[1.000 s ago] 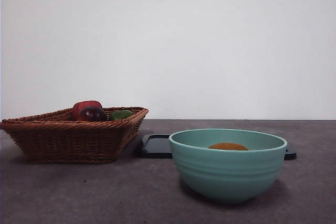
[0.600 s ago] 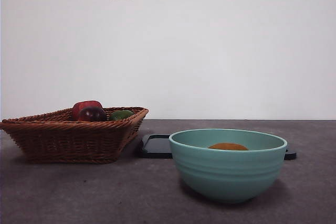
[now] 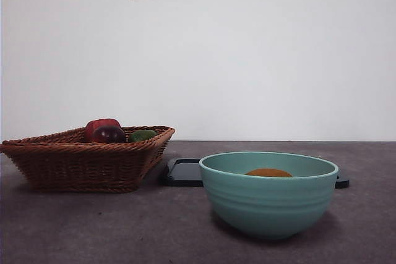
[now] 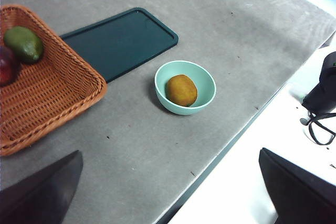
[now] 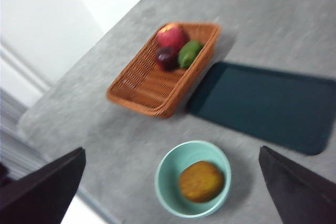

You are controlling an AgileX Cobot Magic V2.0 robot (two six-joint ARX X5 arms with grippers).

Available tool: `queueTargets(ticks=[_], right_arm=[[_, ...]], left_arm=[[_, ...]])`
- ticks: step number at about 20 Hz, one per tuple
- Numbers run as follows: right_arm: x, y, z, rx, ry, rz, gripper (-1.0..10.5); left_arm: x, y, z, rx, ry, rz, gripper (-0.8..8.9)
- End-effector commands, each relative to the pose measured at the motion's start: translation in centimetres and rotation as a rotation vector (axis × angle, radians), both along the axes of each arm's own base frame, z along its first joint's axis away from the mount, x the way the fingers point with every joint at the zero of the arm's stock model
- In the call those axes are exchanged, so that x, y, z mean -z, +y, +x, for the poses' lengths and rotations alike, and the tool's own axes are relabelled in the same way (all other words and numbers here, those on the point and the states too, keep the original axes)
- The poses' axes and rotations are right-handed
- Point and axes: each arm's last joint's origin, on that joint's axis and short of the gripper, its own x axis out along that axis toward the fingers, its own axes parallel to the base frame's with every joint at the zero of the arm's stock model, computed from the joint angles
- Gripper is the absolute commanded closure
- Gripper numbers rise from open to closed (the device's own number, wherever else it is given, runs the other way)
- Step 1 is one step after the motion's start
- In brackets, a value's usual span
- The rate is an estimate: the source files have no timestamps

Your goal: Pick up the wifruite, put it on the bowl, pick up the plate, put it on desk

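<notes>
- Wifruite (image 4: 181,89) is seen lying inside the bowl (image 4: 205,99) on the worktop (image 4: 231,35), well apart from both sets of fingers.
- Left fingers (image 4: 168,192) are spread wide, holding nothing.
- Right fingers (image 5: 173,198) are likewise spread wide and empty, high above the bowl.

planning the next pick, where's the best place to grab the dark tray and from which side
Grip the dark tray by its raised rim at the short end away from the basket, coming from above. It lies flat on the desk, so only the rim offers purchase, and that end is unobstructed.
</notes>
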Motion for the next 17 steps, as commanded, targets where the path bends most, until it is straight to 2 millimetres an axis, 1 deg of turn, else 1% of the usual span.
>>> queueTargets(ticks=[1,5,9,11,13,15,17], right_arm=[[-0.2,0.4,1.2,-0.027,0.058,0.021,3.6],[0.6,1.3,3.5,-0.065,0.156,0.005,3.6],[1.9,2.9,6.3,-0.11,0.273,-0.038,3.6],[3.5,4.4,8.4,-0.105,0.364,-0.112,3.6],[5.2,5.5,10.3,-0.047,0.453,-0.195,3.6],[7.1,6.3,12.0,-0.026,0.54,-0.251,3.6],[8.9,6.9,13.3,-0.018,0.619,-0.303,3.7]], left_arm=[[-0.3,0.0,-0.1,0.029,-0.032,0.002,1.88],[-0.3,0.0,-0.1,0.029,-0.032,0.002,1.88],[-0.3,0.0,-0.1,0.028,-0.031,0.002,1.88],[-0.3,0.0,-0.1,0.028,-0.031,0.002,1.88],[-0.3,0.0,-0.1,0.028,-0.031,0.002,1.88],[-0.3,0.0,-0.1,0.028,-0.032,0.001,1.88],[-0.3,0.0,-0.1,0.028,-0.031,0.002,1.88]])
